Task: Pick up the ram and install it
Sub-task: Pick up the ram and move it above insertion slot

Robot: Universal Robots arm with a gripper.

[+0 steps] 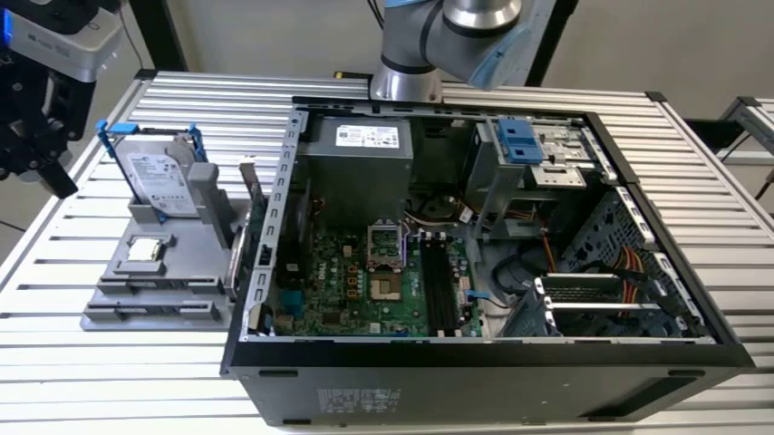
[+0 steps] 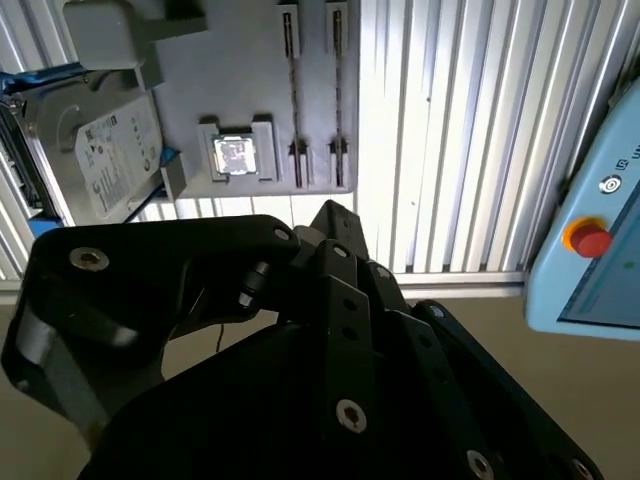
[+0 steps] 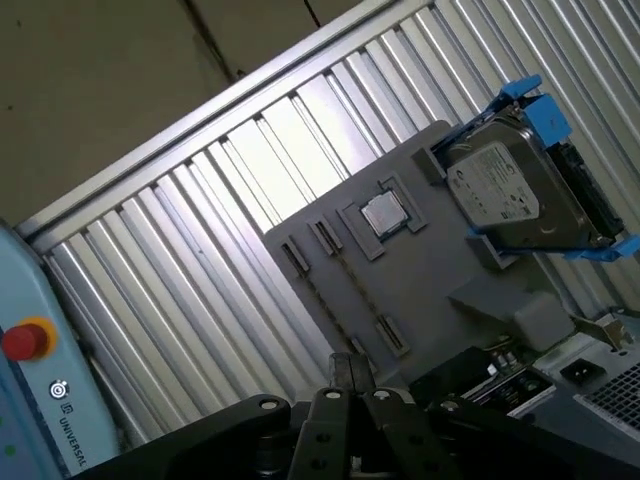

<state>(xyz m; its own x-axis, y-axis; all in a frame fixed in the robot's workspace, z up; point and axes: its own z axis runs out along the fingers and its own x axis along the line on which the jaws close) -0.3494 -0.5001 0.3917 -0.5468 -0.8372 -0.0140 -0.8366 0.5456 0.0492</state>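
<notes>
Ram upright in holder, claw nr.

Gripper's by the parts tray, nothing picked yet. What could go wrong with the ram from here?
1. The ram seems to stand edge-on in the tray's narrow slots, a thin target; the shut gripper could knock it rather than grip it.
2. The hard drive and CPU chip sit close to those slots and could get bumped.
3. The case wall stands between tray and motherboard slots; a low carry could clip it.

A robotics lab: open computer case on aluminium-profile table.
</notes>
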